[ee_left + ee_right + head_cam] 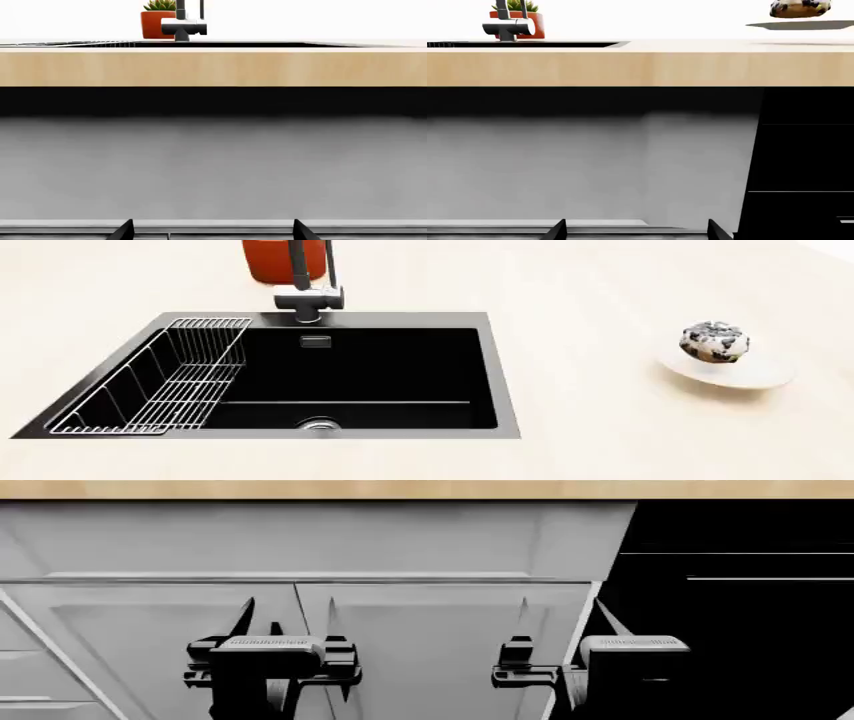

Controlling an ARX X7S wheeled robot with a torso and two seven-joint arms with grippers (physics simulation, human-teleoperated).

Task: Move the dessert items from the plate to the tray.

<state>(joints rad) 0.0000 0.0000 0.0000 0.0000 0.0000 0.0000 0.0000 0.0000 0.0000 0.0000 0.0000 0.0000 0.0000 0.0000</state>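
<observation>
With both grippers' fingers (pixel 246 625) spread wide and empty below the counter (pixel 574 455), raise the right gripper (pixel 571 625) up and forward-right to the doughnut (pixel 714 341) on its plate (pixel 761 373).

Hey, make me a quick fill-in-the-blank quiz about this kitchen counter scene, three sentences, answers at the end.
1. The iced doughnut sits on a small white ____.
2. The wire rack lies inside the black ____.
3. Both the left gripper and the right gripper hang ____ the counter edge, in front of the cabinets.

Missing words: plate; sink; below
</observation>
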